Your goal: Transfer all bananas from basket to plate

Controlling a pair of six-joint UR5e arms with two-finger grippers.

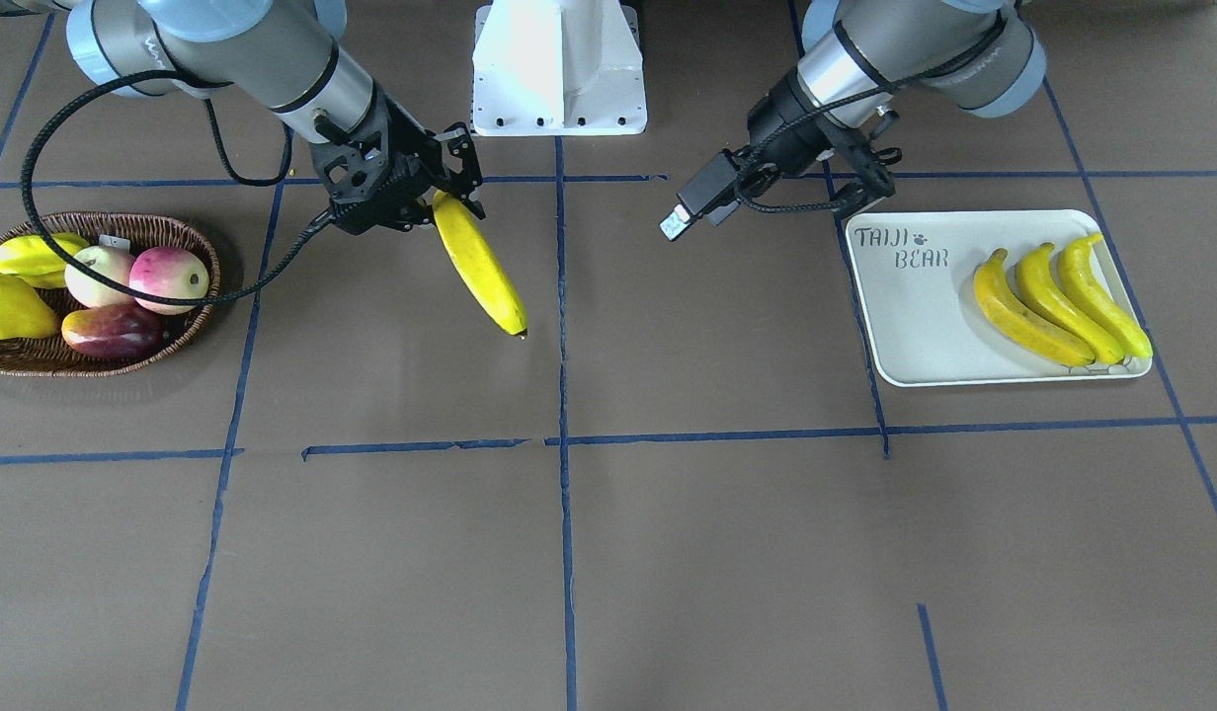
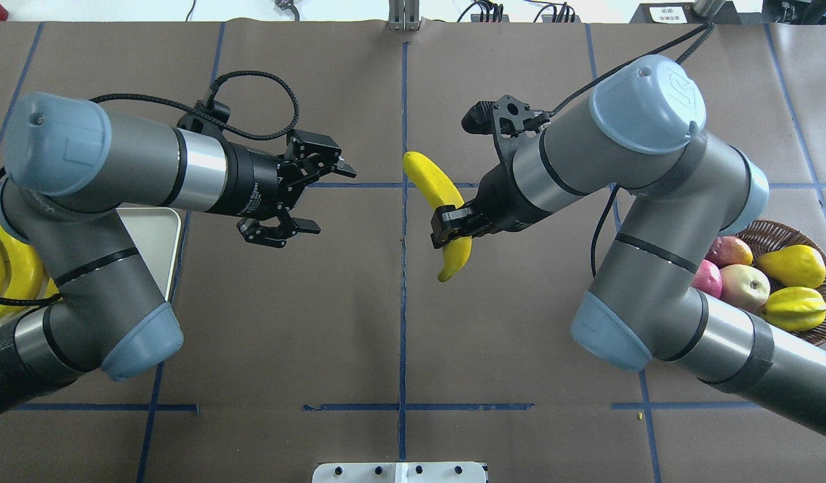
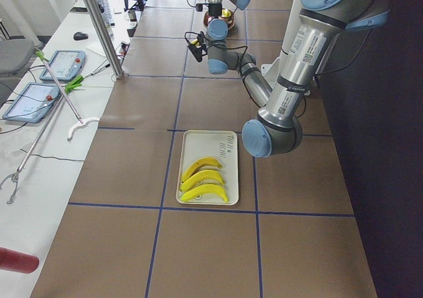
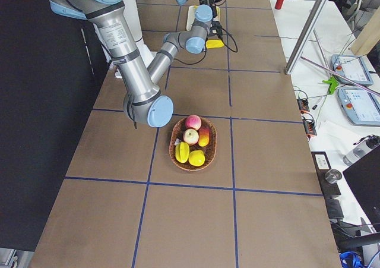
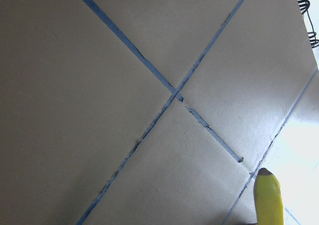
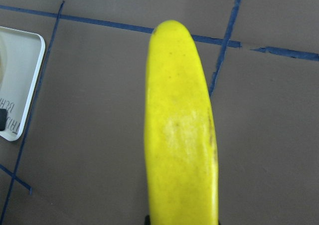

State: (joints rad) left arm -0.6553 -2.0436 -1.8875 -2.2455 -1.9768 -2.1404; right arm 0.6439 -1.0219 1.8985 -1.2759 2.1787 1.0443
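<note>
Banana (image 2: 434,184) clamped in right gripper (image 2: 453,231) above brown blue-taped table (image 2: 319,322); left gripper (image 2: 329,200) spread wide.

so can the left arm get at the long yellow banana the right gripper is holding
Probably yes: the left gripper is open, facing the long yellow banana across bare table; the right gripper leaves its far end free.
</note>
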